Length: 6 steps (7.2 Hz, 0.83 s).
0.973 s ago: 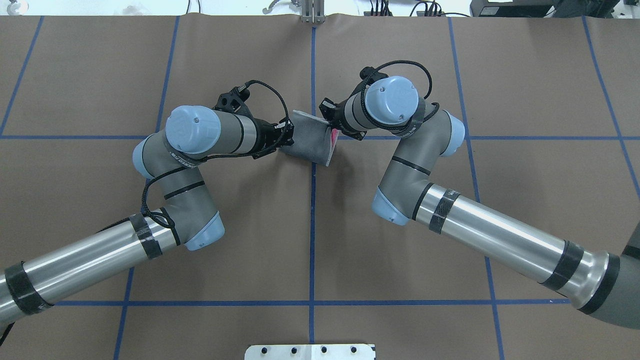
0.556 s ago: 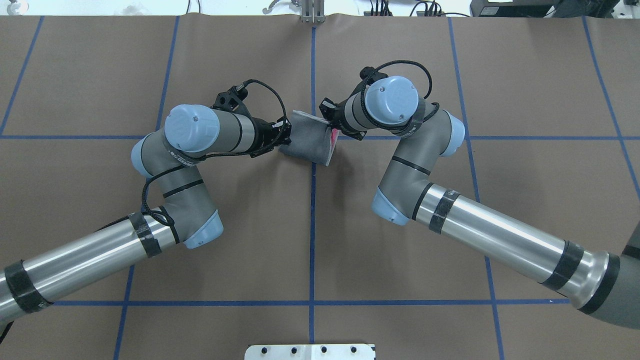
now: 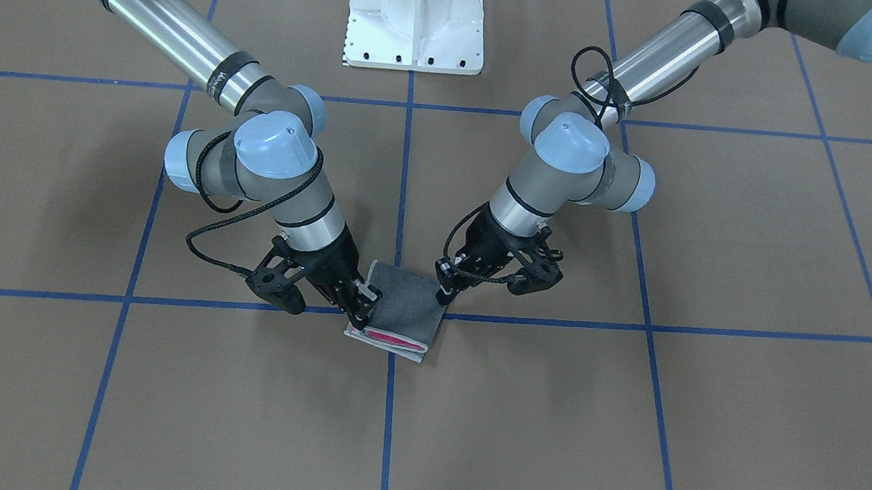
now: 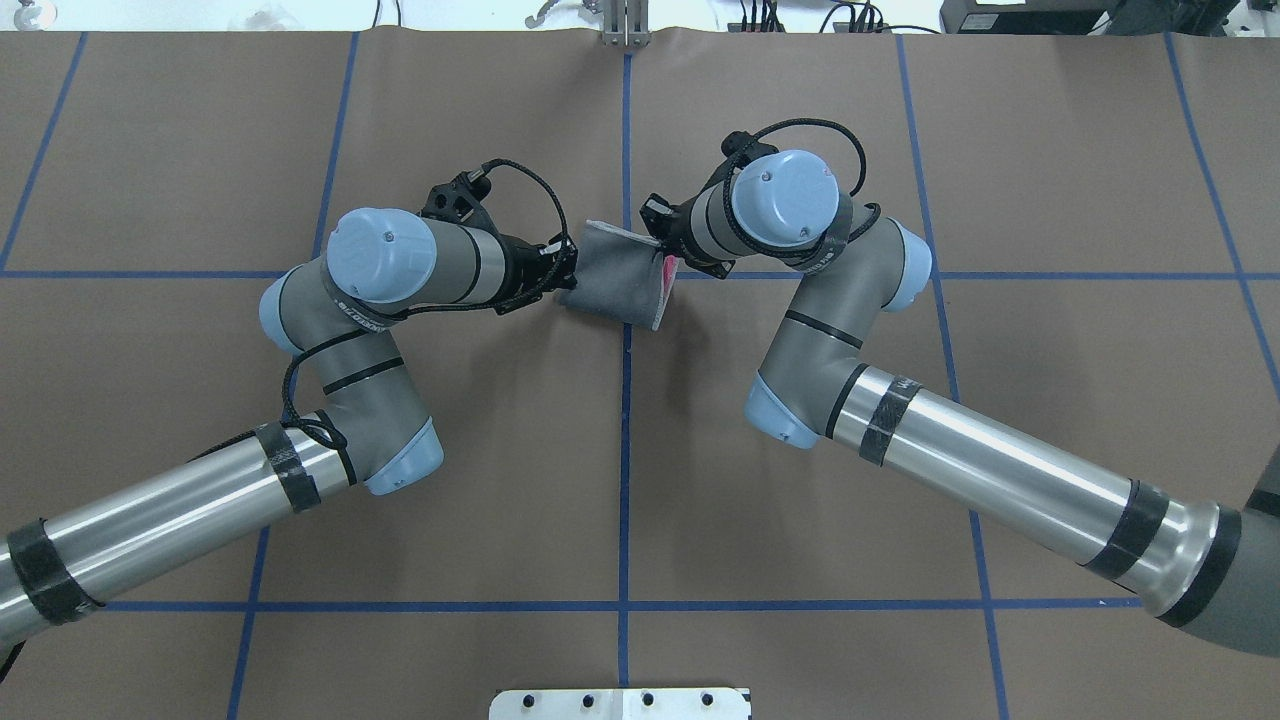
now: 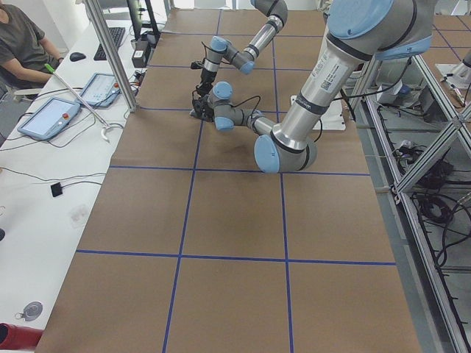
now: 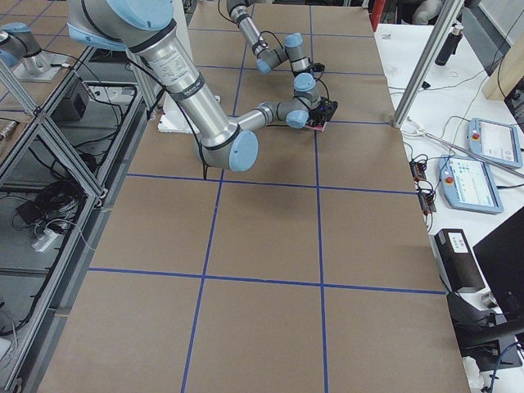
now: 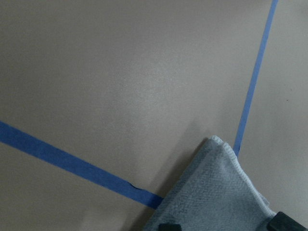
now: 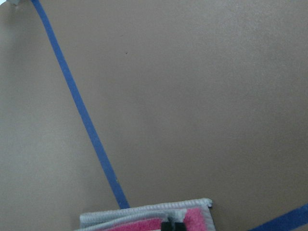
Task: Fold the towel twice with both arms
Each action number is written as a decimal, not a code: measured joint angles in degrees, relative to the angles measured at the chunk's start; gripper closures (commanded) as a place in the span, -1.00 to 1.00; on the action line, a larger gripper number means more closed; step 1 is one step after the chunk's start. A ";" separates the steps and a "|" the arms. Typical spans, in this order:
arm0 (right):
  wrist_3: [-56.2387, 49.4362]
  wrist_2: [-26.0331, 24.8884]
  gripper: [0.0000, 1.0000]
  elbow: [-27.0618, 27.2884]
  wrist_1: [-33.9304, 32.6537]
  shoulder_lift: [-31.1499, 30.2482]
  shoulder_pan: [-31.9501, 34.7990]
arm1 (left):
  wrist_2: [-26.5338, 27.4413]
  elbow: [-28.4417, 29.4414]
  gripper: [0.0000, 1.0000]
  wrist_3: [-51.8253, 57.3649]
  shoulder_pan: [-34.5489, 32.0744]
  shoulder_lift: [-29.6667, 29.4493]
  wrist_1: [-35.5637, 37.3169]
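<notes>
The towel (image 3: 403,301) (image 4: 618,272) lies folded on the brown table at the crossing of the blue tape lines, dark grey face up, with pink showing at one open edge. My right gripper (image 3: 361,313) (image 4: 668,262) is shut on that pink-edged side; the right wrist view shows its tips (image 8: 172,225) together on the towel (image 8: 144,219). My left gripper (image 3: 442,293) (image 4: 568,265) stands at the opposite folded edge, open. In the left wrist view its fingertips (image 7: 168,225) sit wide apart over the grey towel (image 7: 216,197).
The white bolted pedestal base (image 3: 417,14) (image 4: 620,703) stands at the robot's side of the table. Beyond the table's far edge a person (image 5: 22,44) sits at a white desk with control tablets (image 6: 491,143). A metal post (image 4: 625,25) rises at the far edge.
My left arm has drawn back a little from the towel, uncovering more of its folded edge. The right arm and the towel have hardly moved.
</notes>
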 measured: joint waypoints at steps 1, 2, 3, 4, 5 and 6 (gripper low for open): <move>-0.02 0.02 1.00 0.00 0.00 -0.02 0.12 | -0.01 -0.01 1.00 0.04 -0.04 0.06 -0.05; -0.02 0.06 1.00 -0.01 0.02 -0.03 0.22 | -0.01 -0.03 1.00 0.06 -0.06 0.10 -0.08; -0.05 0.07 1.00 -0.01 0.04 -0.06 0.29 | -0.01 -0.04 1.00 0.07 -0.08 0.15 -0.09; -0.06 0.08 1.00 -0.10 0.04 -0.09 0.37 | -0.01 -0.05 1.00 0.07 -0.08 0.22 -0.09; -0.07 0.09 -0.47 -0.19 0.07 -0.11 0.50 | -0.01 -0.05 1.00 0.08 -0.08 0.26 -0.09; -0.16 0.11 -0.99 -0.24 0.08 -0.15 0.71 | -0.01 -0.05 1.00 0.08 -0.06 0.29 -0.10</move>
